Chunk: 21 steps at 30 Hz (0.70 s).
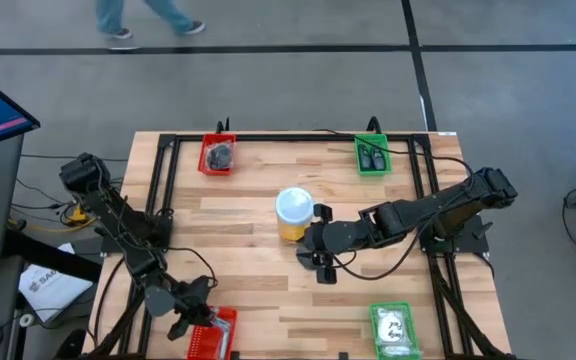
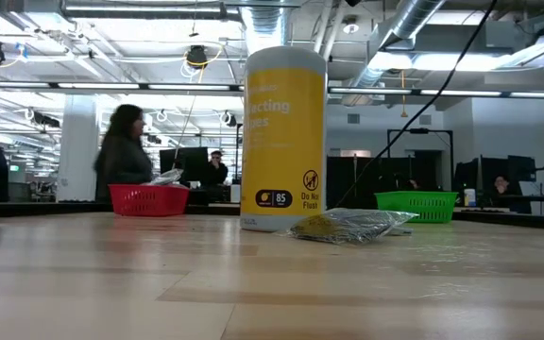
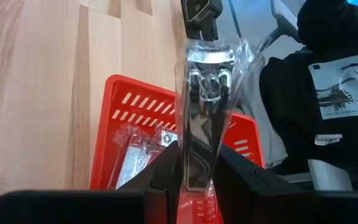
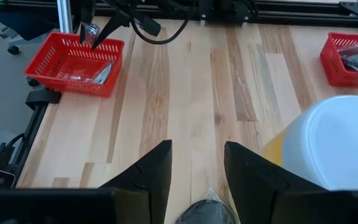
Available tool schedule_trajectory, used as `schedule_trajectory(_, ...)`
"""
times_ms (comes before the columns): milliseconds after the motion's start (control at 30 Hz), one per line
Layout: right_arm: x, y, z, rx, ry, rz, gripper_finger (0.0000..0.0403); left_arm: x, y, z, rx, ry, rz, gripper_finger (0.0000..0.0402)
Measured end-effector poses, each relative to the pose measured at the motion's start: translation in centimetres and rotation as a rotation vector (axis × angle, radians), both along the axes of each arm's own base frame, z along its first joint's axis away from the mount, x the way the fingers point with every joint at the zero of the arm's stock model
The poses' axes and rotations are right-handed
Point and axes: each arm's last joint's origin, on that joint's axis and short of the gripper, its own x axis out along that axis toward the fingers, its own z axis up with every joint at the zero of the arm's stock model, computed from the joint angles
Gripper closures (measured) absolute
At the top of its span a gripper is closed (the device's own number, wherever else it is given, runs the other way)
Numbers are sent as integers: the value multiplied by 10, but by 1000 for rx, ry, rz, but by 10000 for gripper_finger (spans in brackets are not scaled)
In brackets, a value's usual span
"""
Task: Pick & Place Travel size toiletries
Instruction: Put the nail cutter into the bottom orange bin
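My left gripper point(image 3: 197, 186) is over the near-left red tray point(image 3: 114, 93), shut on a clear packet point(image 3: 202, 99) with a silvery metal piece inside. The right wrist view shows it far off, the packet point(image 4: 91, 31) over the tray point(image 4: 73, 59). More clear packets point(image 3: 132, 155) lie in that tray. My right gripper point(image 4: 197, 171) is open at mid-table beside the yellow jar point(image 1: 293, 212), its fingers either side of a dark-filled packet point(image 4: 207, 211) below them. I cannot tell whether they touch it. The low view shows this crinkled packet point(image 2: 352, 225) lying flat by the jar point(image 2: 283, 137). My left gripper pinches the clear packet by its one end point(image 3: 197, 171) between the two fingers. The rest of the packet sticks out past the fingertips, clear of the red tray beneath it.
A red tray point(image 1: 217, 155) with dark pieces and a green tray point(image 1: 372, 155) with small dark items stand at the far edge. A green tray point(image 1: 392, 330) with pale packets sits near right. Black frame rails point(image 1: 288, 138) border the table. A person point(image 2: 126, 156) stands beyond it.
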Motion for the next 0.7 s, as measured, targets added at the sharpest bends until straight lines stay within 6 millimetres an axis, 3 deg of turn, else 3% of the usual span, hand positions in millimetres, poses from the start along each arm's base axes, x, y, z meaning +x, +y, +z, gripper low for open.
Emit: schedule_trajectory(700,-2,0,-2,-9,27,0,267,0,0,0,6,-5,-5,323)
